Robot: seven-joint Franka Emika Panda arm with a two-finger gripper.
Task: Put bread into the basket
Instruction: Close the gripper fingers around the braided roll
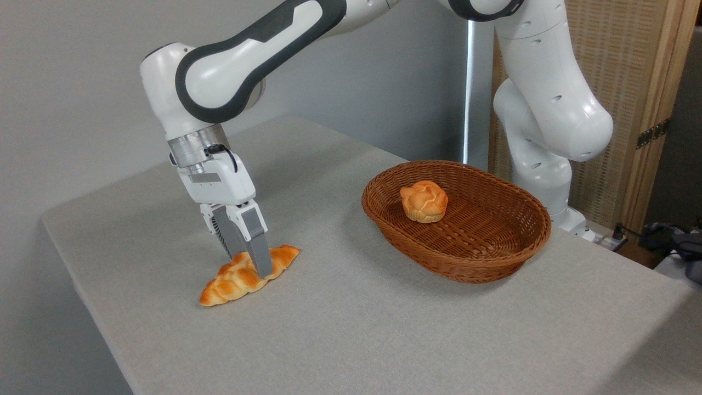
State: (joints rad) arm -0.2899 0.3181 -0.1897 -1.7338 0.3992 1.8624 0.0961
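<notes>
The braided bread loaf (pixel 245 275) lies at the left of the scene, low over the grey counter (pixel 384 323). Its left tapered end points toward the front-left and sits at or very close to the cloth, while its right end is tilted a little upward; whether the loaf is touching the counter cannot be told. The claw (pixel 253 264) comes down on the loaf from above, near its middle, with one finger (pixel 256 241) in front of the loaf and the other behind it. The two fingers stand wide apart, open around the bread across its narrow width. The loaf sticks out farther to the left of the claw than to the right. Above the claw, the white hand and silver wrist ring lean slightly to the left, and the white and dark grey arm (pixel 247 71) rises up and to the right, out of the top of the picture.

Well to the right of the claw, and a bit farther back on the counter, stands the oval reddish-brown wicker basket (pixel 482 263). Inside it, toward its left back part, rests a small round knotted bun (pixel 423 201). The braided loaf is wholly outside the basket, with bare counter between them. Behind the basket's right end rises the white base column of the robot (pixel 543 109), and behind that stands a wooden-framed woven screen (pixel 630 82).
</notes>
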